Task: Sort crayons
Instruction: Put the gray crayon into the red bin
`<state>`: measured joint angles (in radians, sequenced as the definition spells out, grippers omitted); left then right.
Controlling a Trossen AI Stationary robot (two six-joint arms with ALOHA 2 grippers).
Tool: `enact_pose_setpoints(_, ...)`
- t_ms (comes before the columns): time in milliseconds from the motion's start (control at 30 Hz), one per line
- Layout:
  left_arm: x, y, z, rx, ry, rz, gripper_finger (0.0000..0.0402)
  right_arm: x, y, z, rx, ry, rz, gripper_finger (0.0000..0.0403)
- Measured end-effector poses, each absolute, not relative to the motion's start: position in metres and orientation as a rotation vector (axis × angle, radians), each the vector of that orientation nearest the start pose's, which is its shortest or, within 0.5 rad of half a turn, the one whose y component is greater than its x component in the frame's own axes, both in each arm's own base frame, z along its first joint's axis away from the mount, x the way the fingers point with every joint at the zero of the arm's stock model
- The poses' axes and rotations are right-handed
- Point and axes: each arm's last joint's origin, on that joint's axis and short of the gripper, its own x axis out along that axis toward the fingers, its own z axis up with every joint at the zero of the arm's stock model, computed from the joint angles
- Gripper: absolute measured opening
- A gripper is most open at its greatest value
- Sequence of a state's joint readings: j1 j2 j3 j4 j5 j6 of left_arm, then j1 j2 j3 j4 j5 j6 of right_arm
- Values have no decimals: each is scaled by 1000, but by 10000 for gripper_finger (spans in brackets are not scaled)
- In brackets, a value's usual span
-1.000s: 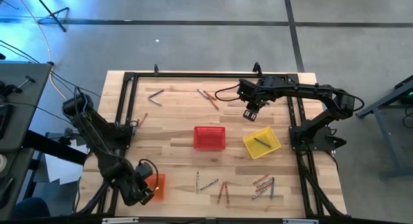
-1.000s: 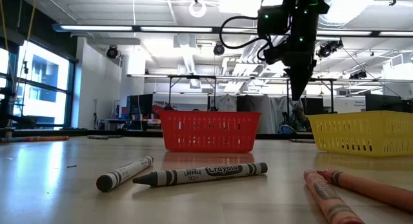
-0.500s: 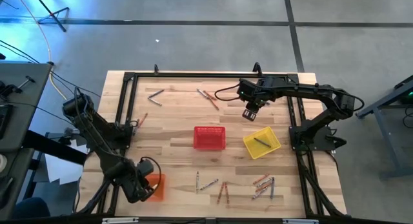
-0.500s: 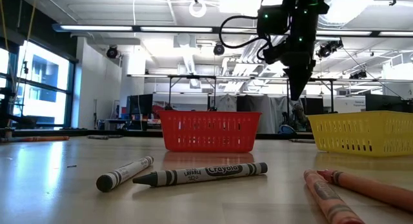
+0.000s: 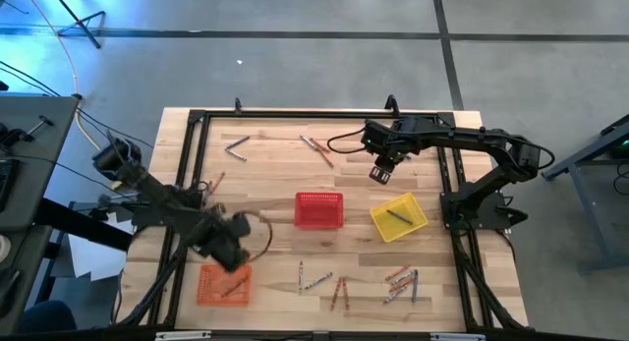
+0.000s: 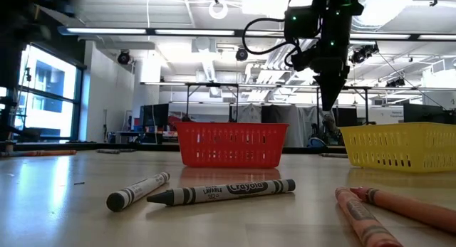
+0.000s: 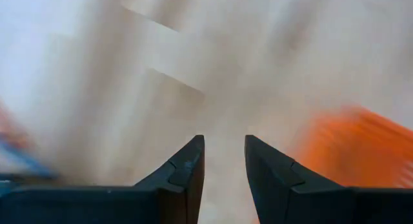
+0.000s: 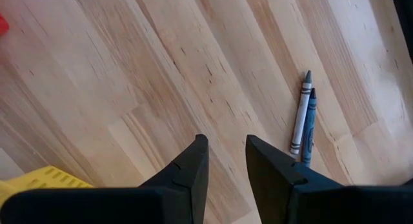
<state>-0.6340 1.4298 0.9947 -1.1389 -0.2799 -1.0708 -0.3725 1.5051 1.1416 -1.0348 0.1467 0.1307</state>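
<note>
Three baskets sit on your table (image 5: 265,198). Going left to right: the orange basket (image 5: 222,283) at the near left corner holds one crayon (image 5: 232,288). Your left gripper (image 5: 232,255) hovers just beyond it, fingers (image 7: 187,175) parted with nothing between them. The red basket (image 5: 319,209) stands mid-table. Loose crayons (image 5: 315,280) lie scattered along the near edge, more (image 5: 401,282) to their right, others (image 5: 316,147) by the far edge. The yellow basket (image 5: 398,217) holds one dark crayon (image 5: 398,216). Your right gripper (image 5: 380,173) hangs above bare wood beyond the yellow basket, fingers (image 8: 191,175) apart and empty; its wrist view shows a grey and a blue crayon (image 8: 303,115) side by side.
</note>
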Motion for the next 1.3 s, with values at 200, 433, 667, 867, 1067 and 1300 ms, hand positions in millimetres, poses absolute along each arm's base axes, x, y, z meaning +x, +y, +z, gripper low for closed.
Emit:
enact_pose_setpoints(200, 205, -72, 223, -123, 1327, 775, 98, 250, -102, 241, 259, 1377, -518, 96)
enact_pose_setpoints(433, 217, -19, 224, -146, 1322, 939, 98, 250, -102, 241, 235, 1376, -498, 96)
enact_pose_setpoints(667, 217, 20, 224, -195, 1361, 1036, 98, 257, -105, 243, 148, 1314, -442, 96)
enact_pose_setpoints(867, 214, 44, 224, -234, 1356, 1130, 98, 261, -107, 244, 56, 1290, -381, 96)
enact_pose_setpoints(1067, 212, 58, 224, -241, 1364, 1155, 98, 261, -107, 244, 29, 1294, -362, 96)
enact_pose_setpoints(1300, 210, 75, 224, -220, 1355, 1183, 98, 260, -115, 245, 31, 1269, -400, 96)
